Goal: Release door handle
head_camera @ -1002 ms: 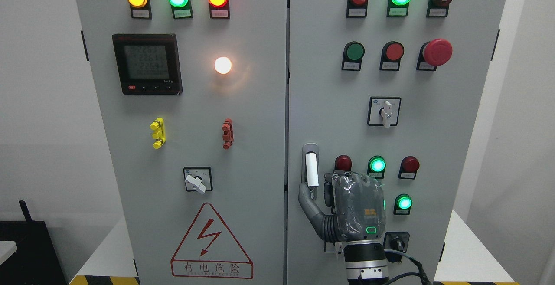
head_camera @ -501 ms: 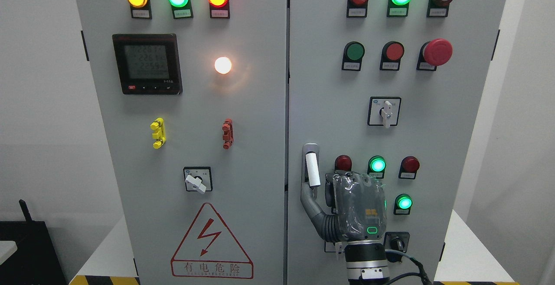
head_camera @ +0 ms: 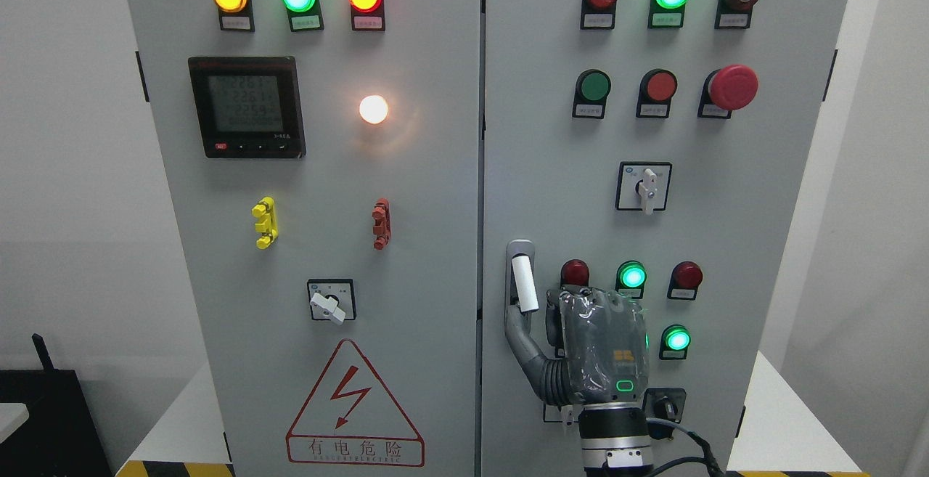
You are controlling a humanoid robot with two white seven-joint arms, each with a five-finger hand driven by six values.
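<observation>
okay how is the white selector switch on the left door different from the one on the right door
The left door's selector switch has its white lever tilted, pointing down to the right; the right door's selector switch has its lever nearly upright, pointing down. The left one sits lower on its door, just above the warning triangle; the right one sits higher, below the red mushroom button. Both have white levers on square black-framed plates.

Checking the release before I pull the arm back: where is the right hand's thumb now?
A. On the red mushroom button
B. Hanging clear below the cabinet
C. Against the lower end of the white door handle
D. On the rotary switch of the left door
C: the right hand has its thumb tip up against the bottom of the white door handle.
</observation>
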